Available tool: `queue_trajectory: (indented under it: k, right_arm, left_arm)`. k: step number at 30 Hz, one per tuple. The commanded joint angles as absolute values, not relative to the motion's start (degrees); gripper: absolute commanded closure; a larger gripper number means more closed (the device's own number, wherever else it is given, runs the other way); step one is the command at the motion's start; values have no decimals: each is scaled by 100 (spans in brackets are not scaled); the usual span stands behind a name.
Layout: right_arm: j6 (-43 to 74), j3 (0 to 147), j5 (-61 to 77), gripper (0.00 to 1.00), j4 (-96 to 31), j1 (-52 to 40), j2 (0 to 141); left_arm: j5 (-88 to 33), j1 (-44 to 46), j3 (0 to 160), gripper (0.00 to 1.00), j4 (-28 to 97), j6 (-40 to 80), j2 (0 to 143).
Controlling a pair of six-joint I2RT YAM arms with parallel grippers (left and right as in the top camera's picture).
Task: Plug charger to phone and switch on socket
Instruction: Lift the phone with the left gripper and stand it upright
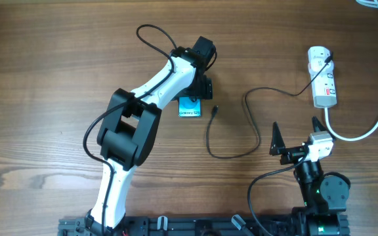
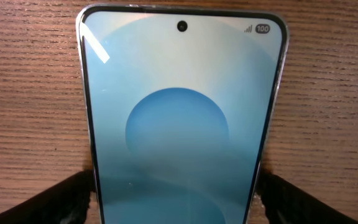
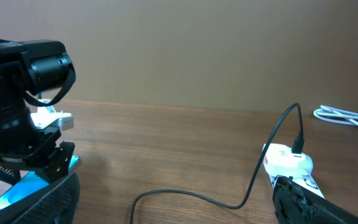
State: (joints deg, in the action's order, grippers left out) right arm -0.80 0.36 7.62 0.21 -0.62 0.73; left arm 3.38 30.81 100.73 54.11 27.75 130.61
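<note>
The phone (image 1: 189, 109) lies flat on the wood table, cyan screen up, white lettered band at its near end. My left gripper (image 1: 194, 96) is over its far part. In the left wrist view my left gripper (image 2: 178, 202) has a finger against each long edge of the phone (image 2: 179, 112). The charger (image 1: 260, 139) runs from the socket (image 1: 323, 77) in a loop, and its connector tip (image 1: 214, 111) lies loose just right of the phone. My right gripper (image 1: 297, 136) is open and empty, near the front edge below the socket. In the right wrist view, the charger (image 3: 197, 195) and the socket (image 3: 288, 162) show.
A thick white cable (image 1: 373, 131) leaves the socket and curves along the right edge. My left arm (image 1: 136, 124) stretches across the left middle of the table. My left arm's wrist (image 3: 23, 118) stands at the left of the right wrist view.
</note>
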Motion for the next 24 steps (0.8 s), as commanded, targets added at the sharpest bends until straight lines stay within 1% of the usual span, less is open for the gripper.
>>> queue_trajectory:
  k: [1, 4, 6, 16, 19, 24]
  right_arm:
    - [-148, 30, 705, 0, 38, -78, 27]
    - [-148, 30, 705, 0, 38, -80, 27]
    - [-148, 30, 705, 0, 38, -78, 27]
    - [-150, 30, 703, 0, 38, -80, 27]
    - [-150, 30, 703, 0, 38, -80, 27]
    - [-150, 30, 705, 0, 38, -78, 27]
  left_arm:
    - [460, 3114, 9931, 18, 5443, 2838, 13203]
    - [460, 3114, 9931, 25, 5446, 2838, 13203]
    - [462, 3114, 9931, 27, 5443, 2836, 13203]
    - [436, 3114, 9933, 27, 5520, 2965, 13096]
    - [379, 3111, 9948, 28, 5625, 3055, 12844]
    - [-56, 3096, 9948, 28, 5730, 3052, 12370]
